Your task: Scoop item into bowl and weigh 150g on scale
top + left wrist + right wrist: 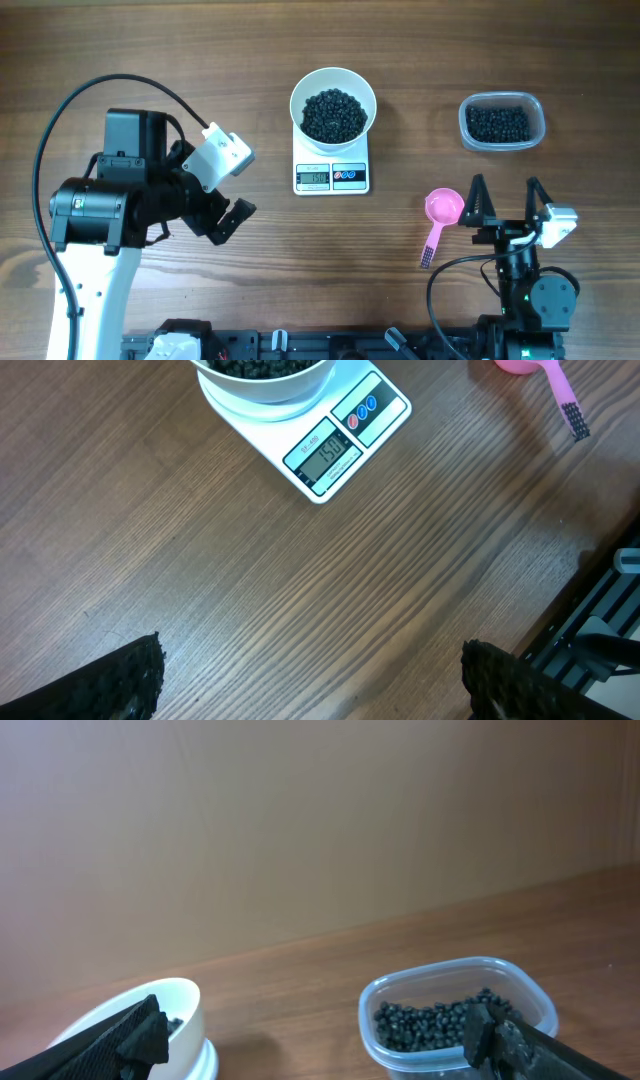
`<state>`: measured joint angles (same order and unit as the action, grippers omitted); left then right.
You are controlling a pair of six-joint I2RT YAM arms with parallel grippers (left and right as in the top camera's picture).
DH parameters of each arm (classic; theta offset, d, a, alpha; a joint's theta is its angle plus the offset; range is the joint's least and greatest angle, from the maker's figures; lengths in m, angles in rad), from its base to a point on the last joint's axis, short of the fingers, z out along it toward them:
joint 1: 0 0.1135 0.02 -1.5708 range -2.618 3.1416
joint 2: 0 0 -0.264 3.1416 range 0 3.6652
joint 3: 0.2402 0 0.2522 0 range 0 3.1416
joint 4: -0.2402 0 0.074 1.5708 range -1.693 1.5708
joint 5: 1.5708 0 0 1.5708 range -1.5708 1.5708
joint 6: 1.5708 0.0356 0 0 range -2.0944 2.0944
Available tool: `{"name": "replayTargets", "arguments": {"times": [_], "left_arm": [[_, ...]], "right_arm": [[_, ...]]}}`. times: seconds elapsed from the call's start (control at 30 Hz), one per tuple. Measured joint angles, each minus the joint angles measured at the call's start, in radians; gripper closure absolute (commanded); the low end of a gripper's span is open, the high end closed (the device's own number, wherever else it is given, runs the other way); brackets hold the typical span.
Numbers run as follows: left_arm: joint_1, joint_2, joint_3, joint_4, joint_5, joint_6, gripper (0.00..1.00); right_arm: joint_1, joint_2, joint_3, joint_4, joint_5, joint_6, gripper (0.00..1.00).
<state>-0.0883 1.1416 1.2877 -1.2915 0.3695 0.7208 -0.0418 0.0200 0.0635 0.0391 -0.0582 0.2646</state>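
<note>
The bowl (300, 95) sits on the scale (331, 178) at the middle of the counter (150, 50), heaped with black beans (334, 114). In the left wrist view the display seems to read the target weight, so the weighing looks done or very nearly so. Any last correction turns on the pink scoop (444, 208). It lies flat on the counter just left of the right hand (505, 183), cup end away from the robot, with its handle running back toward the near edge and slanting a little toward the left. The right hand is plainly the nearer one. It would have to shift left and line up across that handle, and the clear tub (463, 122) of spare beans lies straight ahead of it. The left hand (315, 685) hovers over bare wood with the scale ahead and to its right, well apart from the scoop. Both hands are empty, their fingers spread wide and closed on nothing. The bowl itself needs no moving — only the scoop would.
</note>
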Motion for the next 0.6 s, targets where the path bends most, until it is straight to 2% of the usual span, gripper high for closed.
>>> {"name": "replayTargets", "arguments": {"times": [0.6], "left_arm": [[0.0, 0.0, 0.0, 0.0, 0.0, 0.0, 0.0]], "right_arm": [[0.0, -0.002, -0.056, -0.026, 0.0, -0.134, 0.0]]}}
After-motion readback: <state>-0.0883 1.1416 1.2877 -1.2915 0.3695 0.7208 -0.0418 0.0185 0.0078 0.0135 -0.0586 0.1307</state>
